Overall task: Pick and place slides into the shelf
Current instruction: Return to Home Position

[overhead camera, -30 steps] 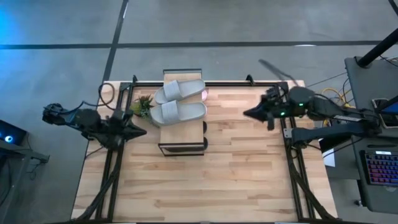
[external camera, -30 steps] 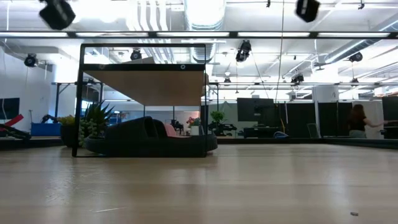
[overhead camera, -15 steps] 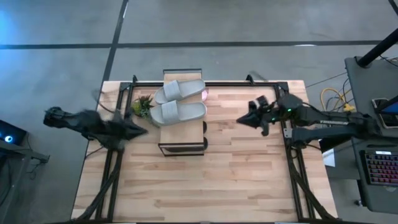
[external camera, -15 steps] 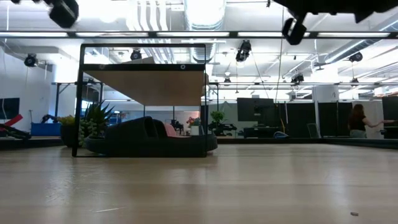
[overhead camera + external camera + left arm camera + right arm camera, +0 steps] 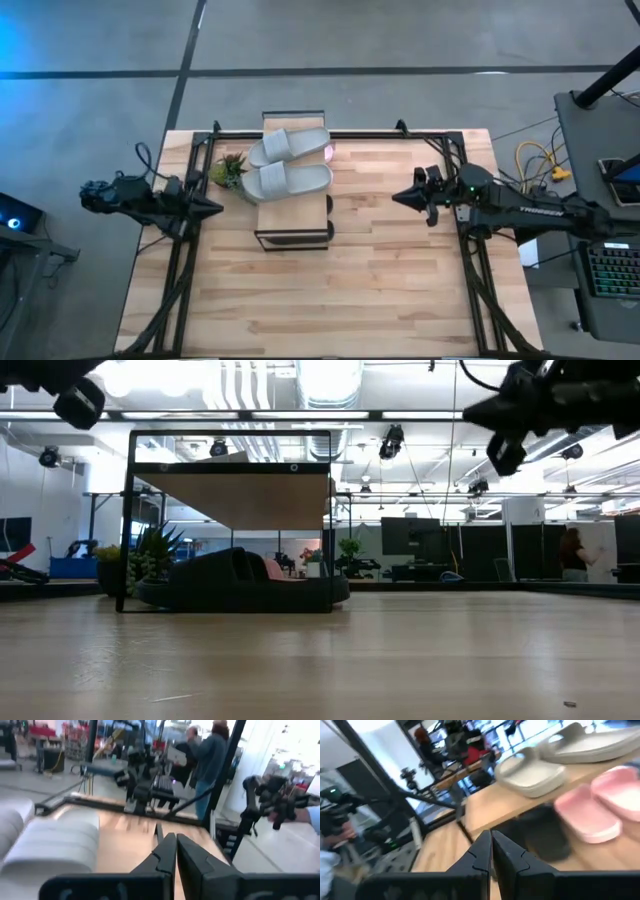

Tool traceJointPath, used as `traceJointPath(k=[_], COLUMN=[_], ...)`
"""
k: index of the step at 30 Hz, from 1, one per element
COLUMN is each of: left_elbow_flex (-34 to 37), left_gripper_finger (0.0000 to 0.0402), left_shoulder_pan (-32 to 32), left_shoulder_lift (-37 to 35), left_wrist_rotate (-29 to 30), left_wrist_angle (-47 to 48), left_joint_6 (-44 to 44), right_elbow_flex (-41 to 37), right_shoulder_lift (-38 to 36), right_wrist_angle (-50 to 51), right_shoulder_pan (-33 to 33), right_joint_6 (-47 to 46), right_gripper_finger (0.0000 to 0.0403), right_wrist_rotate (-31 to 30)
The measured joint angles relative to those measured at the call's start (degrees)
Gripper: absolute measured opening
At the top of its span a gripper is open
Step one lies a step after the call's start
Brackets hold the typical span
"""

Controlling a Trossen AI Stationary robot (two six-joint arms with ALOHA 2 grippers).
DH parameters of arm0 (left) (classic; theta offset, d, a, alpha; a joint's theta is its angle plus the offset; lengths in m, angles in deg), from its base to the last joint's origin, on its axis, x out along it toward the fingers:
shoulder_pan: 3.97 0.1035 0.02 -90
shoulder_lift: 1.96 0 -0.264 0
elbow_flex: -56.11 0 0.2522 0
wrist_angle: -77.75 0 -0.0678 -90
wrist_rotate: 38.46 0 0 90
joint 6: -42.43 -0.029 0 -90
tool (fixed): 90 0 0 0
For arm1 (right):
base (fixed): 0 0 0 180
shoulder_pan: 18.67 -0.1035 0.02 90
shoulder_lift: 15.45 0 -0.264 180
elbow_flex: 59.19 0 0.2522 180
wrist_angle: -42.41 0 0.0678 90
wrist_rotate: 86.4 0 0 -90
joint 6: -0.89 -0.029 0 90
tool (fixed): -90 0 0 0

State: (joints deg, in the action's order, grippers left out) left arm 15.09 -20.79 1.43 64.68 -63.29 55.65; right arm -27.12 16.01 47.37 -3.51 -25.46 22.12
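The shelf [image 5: 292, 232] stands at the table's far left-middle. Two grey slides [image 5: 290, 165] lie on its wooden plank top; they also show in the right wrist view [image 5: 555, 757] and the left wrist view [image 5: 50, 842]. Black slides [image 5: 235, 582] and pink slides [image 5: 600, 802] lie on the level under the plank. My left gripper [image 5: 215, 208] is shut and empty, in the air left of the shelf. My right gripper [image 5: 398, 197] is shut and empty, in the air right of the shelf.
A small green plant [image 5: 228, 170] stands by the middle of the shelf's left side. Black arm frames [image 5: 180, 260] run along the table's left and right sides. Bare wooden table [image 5: 330, 300] lies near of the shelf. People show in the room beyond.
My right arm has swung about at the table's right side, its gripper dipping lower in the low view and ending a little nearer the near edge. My left arm has shifted slightly at the left edge. The slides and shelf have stayed still.
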Motion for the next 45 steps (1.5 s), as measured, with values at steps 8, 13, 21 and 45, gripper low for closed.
traceJointPath(k=[8,13,21,45], left_elbow_flex=[5.06,11.25,19.9,26.78], left_gripper_finger=[0.0,0.0,0.0,0.0], left_shoulder_pan=[0.0,0.0,-0.02,0.0], left_shoulder_lift=[-1.61,-1.77,-1.8,-1.78], left_wrist_rotate=[-0.6,-1.89,-2.68,-4.34], left_wrist_angle=[-5.15,-12.96,-27.92,-36.65], left_joint_6=[1.54,2.89,3.99,2.94], right_elbow_flex=[-11.26,-16.73,-17.8,-17.8], right_shoulder_lift=[-4.45,-6.08,-6.73,-6.69], right_wrist_angle=[-18.92,-24.95,-23.78,-21.42], right_shoulder_pan=[0.0,-0.02,0.02,0.26], right_joint_6=[-0.02,-3.16,-4.26,-5.17], right_gripper_finger=[0.0009,0.0009,0.0009,0.0009], right_wrist_rotate=[-2.1,-2.09,-2.86,-6.65])
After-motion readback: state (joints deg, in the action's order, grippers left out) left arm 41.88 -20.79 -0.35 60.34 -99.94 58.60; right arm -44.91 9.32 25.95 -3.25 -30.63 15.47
